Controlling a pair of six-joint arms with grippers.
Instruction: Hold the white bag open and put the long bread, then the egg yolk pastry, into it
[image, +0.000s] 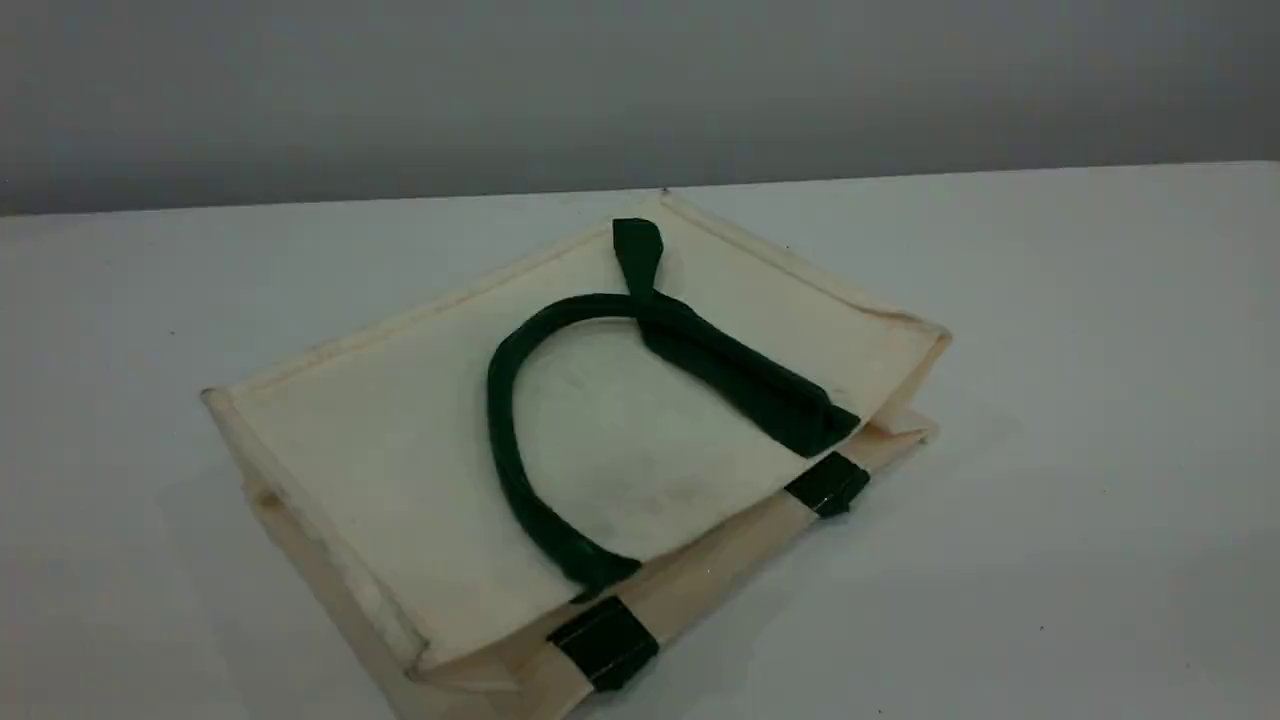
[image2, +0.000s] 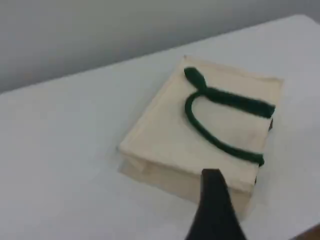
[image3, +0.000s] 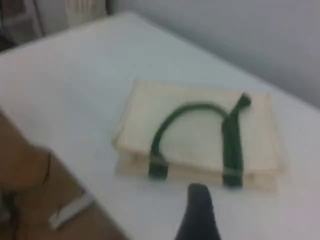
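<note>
The white bag (image: 380, 450) lies flat in the middle of the table, its mouth toward the near right and its green handle (image: 498, 420) folded over the top panel. Opening it well probably means pinching the upper rim beside a handle patch and lifting. The left gripper (image2: 216, 200) and right gripper (image3: 197, 210) hover clear of the bag with jaws closed, holding nothing. The long bread and egg yolk pastry are out of view
</note>
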